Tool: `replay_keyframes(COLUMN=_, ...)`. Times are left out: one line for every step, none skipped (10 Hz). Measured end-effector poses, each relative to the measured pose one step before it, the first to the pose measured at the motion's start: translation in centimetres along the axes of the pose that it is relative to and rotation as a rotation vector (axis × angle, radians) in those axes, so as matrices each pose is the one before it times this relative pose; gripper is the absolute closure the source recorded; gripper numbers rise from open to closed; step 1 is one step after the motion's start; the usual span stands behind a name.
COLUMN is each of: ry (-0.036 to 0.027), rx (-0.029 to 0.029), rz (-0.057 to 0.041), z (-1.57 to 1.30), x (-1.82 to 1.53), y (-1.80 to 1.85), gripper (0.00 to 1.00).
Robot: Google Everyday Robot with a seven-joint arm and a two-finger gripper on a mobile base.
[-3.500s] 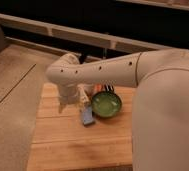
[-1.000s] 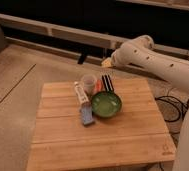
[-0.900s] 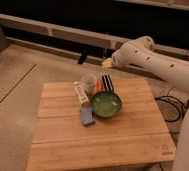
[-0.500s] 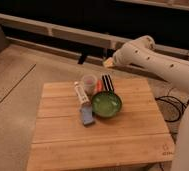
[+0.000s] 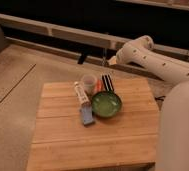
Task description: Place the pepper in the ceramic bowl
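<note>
No text, label, brand, number or sign can be read anywhere, not on the white tube (image 5: 81, 93), the blue packet (image 5: 86, 116) or the white arm (image 5: 153, 60), whose gripper (image 5: 107, 57) hangs past the wooden table (image 5: 113, 142), at twelve o'clock from the ceramic bowl (image 5: 106, 105).

Gripper (image 5: 108, 54): beyond the table's (image 5: 63, 145) far edge, pale against a dark background, outline visible. Pepper (image 5: 97, 89): only a small orange patch visible at the ceramic bowl's (image 5: 106, 105) far-left rim; shape not determinable. Robot arm (image 5: 158, 62): cut off at right. Table's near edge: cut off at bottom.
</note>
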Motion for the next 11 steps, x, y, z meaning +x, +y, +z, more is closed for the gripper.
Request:
replay_keyframes(ry=0.04152, rx=-0.03444, rz=-0.00876, z=2.354, x=1.073, y=0.841, gripper=0.35)
replay_keyframes(ry=0.04047, rx=-0.02956, rz=-0.0052, z=1.886, x=0.975, y=0.642, gripper=0.35)
replay_keyframes(ry=0.03806, rx=-0.01537, rz=-0.00952, z=1.46, x=0.882, y=0.043, gripper=0.35)
replay_keyframes(ry=0.04376, rx=-0.0234, rz=-0.00943, z=1.549, x=0.746, y=0.1, gripper=0.35)
replay_keyframes(ry=0.03975, rx=-0.02879, rz=-0.01667, z=1.387, x=0.039, y=0.61, gripper=0.35)
replay_keyframes(ry=0.02817, rx=-0.02338, rz=-0.02372, z=0.959, x=-0.574, y=0.809, gripper=0.35)
replay_keyframes(ry=0.01994, rx=-0.01393, rz=-0.01765, z=0.652, x=-0.388, y=0.448, gripper=0.35)
replay_keyframes(ry=0.02284, rx=-0.02115, rz=-0.02602, z=0.811, x=-0.658, y=0.644, gripper=0.35)
replay_keyframes(ry=0.01229, rx=-0.01684, rz=-0.02043, z=0.471, x=-0.692, y=0.6, gripper=0.35)
replay_keyframes(ry=0.00877, rx=-0.01423, rz=-0.01513, z=0.392, x=-0.575, y=0.47, gripper=0.35)
replay_keyframes(ry=0.01513, rx=-0.02022, rz=-0.01335, z=0.592, x=-0.497, y=0.611, gripper=0.35)
